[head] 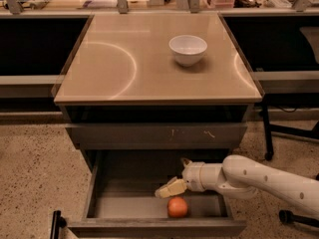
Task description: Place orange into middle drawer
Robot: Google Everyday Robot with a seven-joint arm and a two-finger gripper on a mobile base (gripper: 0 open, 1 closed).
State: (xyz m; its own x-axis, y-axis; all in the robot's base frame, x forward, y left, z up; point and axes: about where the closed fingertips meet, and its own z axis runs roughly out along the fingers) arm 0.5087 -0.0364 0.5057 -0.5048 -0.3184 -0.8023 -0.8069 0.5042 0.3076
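Note:
The orange lies on the light grey floor of the pulled-out middle drawer, near the front wall and a little right of centre. My gripper reaches in from the right on a white arm. It hovers inside the drawer just above and slightly left of the orange. Its pale fingers are open and no longer hold the fruit.
A white bowl stands on the tan cabinet top. Above the open drawer is a shut grey drawer front with white scratch marks. A dark handle shows at the lower left. Speckled floor lies around the cabinet.

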